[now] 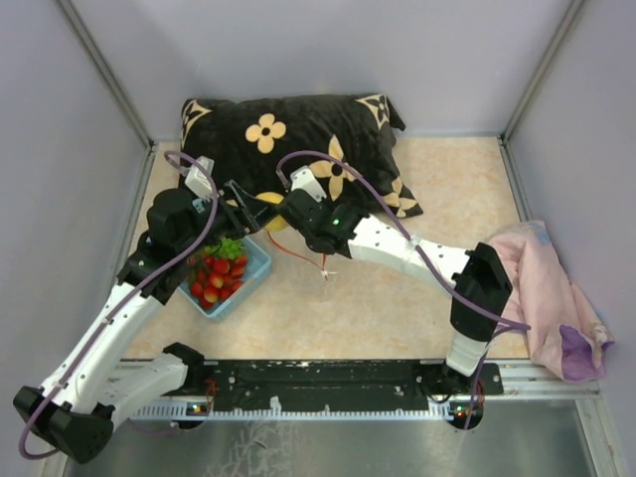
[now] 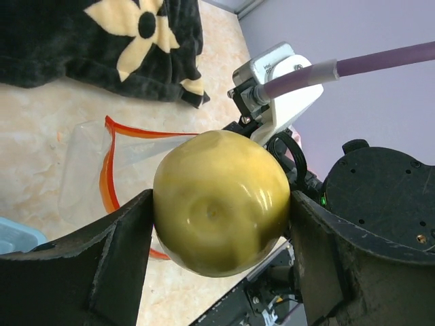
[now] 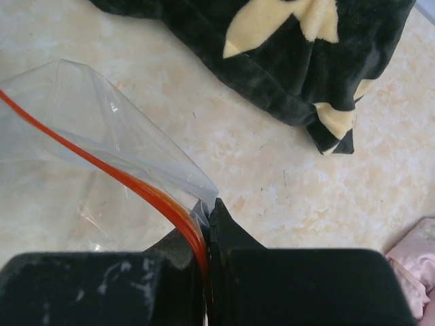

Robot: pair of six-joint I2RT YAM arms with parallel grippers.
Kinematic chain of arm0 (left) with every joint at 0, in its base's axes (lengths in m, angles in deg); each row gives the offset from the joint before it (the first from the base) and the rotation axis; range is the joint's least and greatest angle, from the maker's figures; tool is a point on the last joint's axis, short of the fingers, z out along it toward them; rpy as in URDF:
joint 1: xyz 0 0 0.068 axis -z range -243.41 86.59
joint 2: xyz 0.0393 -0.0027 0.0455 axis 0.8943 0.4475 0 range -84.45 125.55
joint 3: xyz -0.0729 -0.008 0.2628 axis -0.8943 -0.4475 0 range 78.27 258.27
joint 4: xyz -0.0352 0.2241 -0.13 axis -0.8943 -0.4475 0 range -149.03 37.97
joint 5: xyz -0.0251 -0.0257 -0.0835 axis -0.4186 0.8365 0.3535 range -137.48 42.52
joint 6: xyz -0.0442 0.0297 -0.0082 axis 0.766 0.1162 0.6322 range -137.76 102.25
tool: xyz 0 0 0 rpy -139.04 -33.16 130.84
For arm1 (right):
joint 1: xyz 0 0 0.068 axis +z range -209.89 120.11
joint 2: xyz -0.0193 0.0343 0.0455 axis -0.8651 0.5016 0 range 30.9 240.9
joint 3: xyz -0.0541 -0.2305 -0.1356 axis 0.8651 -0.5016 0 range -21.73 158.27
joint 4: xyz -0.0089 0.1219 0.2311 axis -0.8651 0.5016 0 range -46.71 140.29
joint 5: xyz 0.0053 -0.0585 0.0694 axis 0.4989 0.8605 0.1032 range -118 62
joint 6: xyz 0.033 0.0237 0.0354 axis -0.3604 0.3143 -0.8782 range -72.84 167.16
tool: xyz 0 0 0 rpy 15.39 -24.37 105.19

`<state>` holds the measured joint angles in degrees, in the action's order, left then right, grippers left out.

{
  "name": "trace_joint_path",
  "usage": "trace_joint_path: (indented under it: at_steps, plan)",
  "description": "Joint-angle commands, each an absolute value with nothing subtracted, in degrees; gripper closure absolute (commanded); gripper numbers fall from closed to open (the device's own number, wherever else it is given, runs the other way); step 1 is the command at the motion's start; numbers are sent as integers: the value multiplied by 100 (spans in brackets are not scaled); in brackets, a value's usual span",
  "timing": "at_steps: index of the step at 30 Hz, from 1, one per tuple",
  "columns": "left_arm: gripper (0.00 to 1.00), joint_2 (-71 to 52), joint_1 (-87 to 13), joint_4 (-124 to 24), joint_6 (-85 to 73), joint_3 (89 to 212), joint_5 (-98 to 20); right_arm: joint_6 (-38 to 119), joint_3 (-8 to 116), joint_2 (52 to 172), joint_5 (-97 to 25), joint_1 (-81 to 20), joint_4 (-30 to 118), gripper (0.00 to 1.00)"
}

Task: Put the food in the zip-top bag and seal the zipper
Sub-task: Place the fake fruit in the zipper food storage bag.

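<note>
My left gripper [image 2: 221, 221] is shut on the yellow pear-like fruit [image 2: 221, 200], held above the table beside the bag's open mouth. The clear zip-top bag [image 2: 85, 163] hangs from my right gripper with its red-orange zipper [image 2: 105, 180] curved open. My right gripper [image 3: 207, 221] is shut on the zipper [image 3: 102, 159] at one end and lifts that corner of the bag [image 3: 88, 115]. From above, both grippers meet in front of the pillow, left [image 1: 246, 211] and right [image 1: 285, 214], with the yellow fruit [image 1: 271, 199] between them. Red strawberries [image 1: 219, 273] and leafy greens [image 1: 231, 246] sit in the basket.
A light blue basket [image 1: 258, 266] stands left of centre under the left arm. A black pillow with cream flowers [image 1: 288, 134] lies at the back. A pink cloth [image 1: 556, 298] is heaped at the right edge. Grey walls close in three sides.
</note>
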<state>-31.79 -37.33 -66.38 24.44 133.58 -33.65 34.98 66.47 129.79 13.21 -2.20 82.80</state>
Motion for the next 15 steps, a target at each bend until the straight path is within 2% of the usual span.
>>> trace_joint_path:
  at_steps: [1,15]
  plan:
    - [48,-2916,-3549,-7146,2070,13044,-4144,3275,6921,12701,1036,-68,7581,100]
    - [44,-3389,-3542,-7124,2315,12375,-4631,2955,6477,12233,707,-223,7220,100]
